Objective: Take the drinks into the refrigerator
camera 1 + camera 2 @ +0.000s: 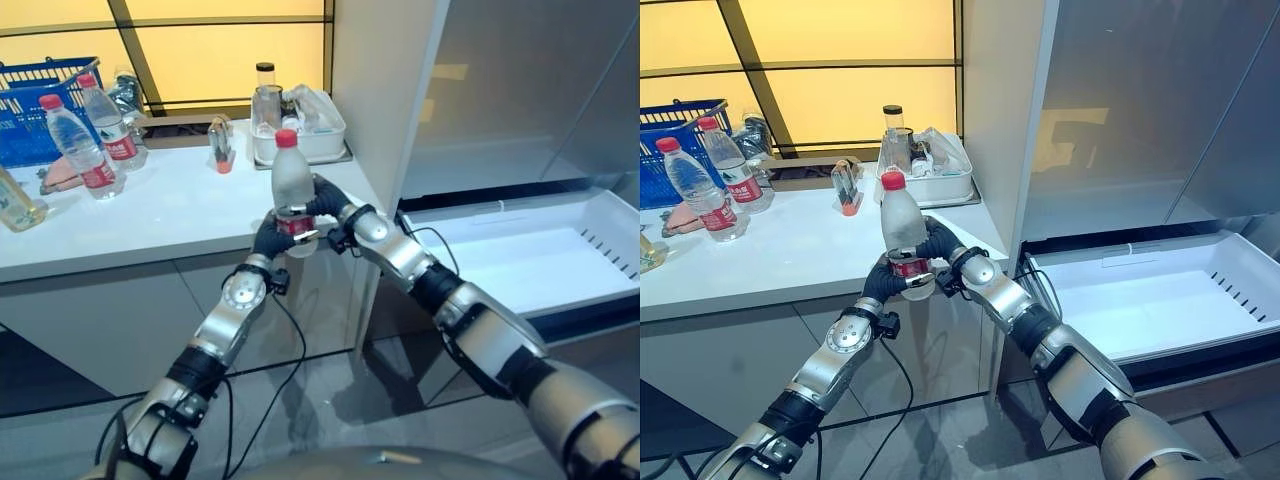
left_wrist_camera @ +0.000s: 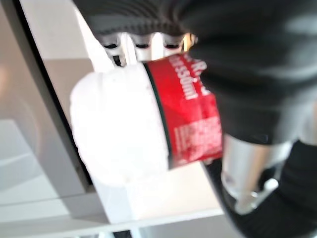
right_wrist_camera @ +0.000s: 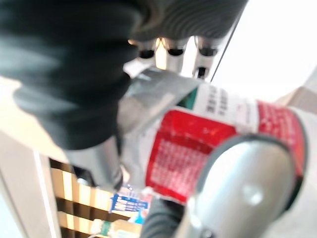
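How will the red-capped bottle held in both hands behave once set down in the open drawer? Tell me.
The bottle is tall and narrow, so it may tip if stood upright in the drawer. Its round body would probably roll if laid down. The left hand and right hand grip it at the label; the smooth plastic could slip.

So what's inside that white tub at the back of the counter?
The white tub holds a dark-capped jar standing upright at its left end, plus crumpled clear packaging. Whatever lies lower down is hidden by the wall and, in part, by the held bottle.
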